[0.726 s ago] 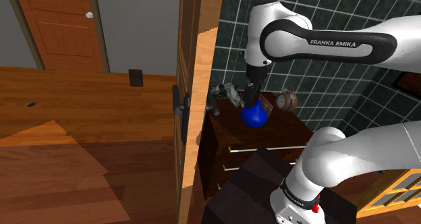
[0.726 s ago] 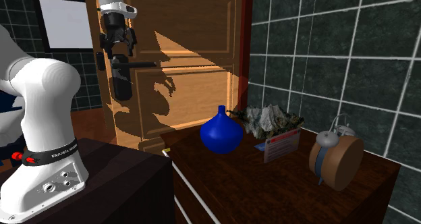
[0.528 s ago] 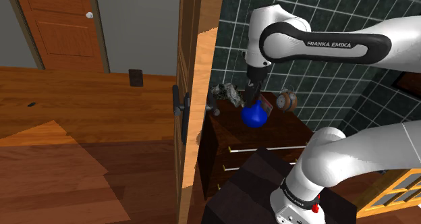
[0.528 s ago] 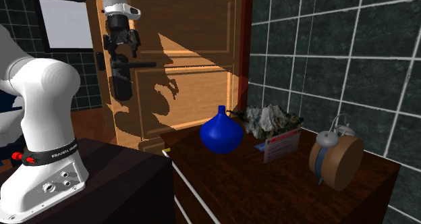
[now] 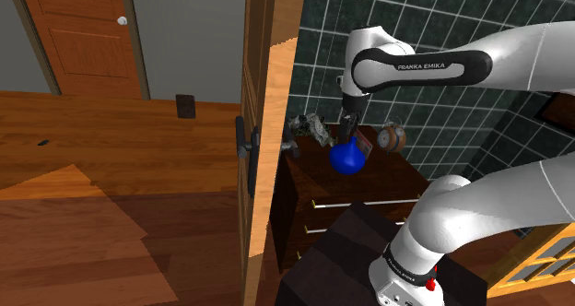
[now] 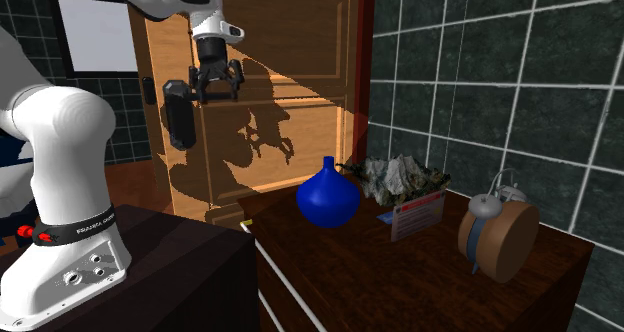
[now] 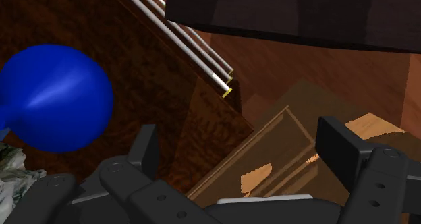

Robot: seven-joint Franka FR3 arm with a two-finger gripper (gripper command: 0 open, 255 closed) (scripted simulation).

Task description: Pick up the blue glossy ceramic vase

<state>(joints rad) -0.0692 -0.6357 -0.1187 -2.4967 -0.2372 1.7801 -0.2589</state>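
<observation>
Wooden door (image 6: pixel 290 70) backs the second exterior view's left and dark tile wall (image 6: pixel 500 80) the right, with a dark wood surface (image 6: pixel 400 280) with drawers below. Far left in that view is the arm's dark stand (image 6: pixel 170 270). Above it the tool (image 6: pixel 215 93) hangs in front of the door with its fingers apart and nothing between them. It is up and to the left of the blue vase (image 6: pixel 328 198), well apart from it. The vase stands upright near the surface's door-side end. Next along are a grey rocky ornament (image 6: pixel 400 175), a small card (image 6: pixel 418 215) and a round alarm clock (image 6: pixel 497 238), all apart from the vase. In the wrist view the vase's round belly sits outside the gap, out past one finger (image 7: pixel 145 148), so it isn't lined up yet. My read is that this is the approach step, with no grasp started. The next move is to shift the tool sideways until the vase sits centred between the fingers, then descend and close. The neck looks like the safer grip, since the glossy round belly could slip or may be too wide. Watch the ornament just behind the vase on the way down.
</observation>
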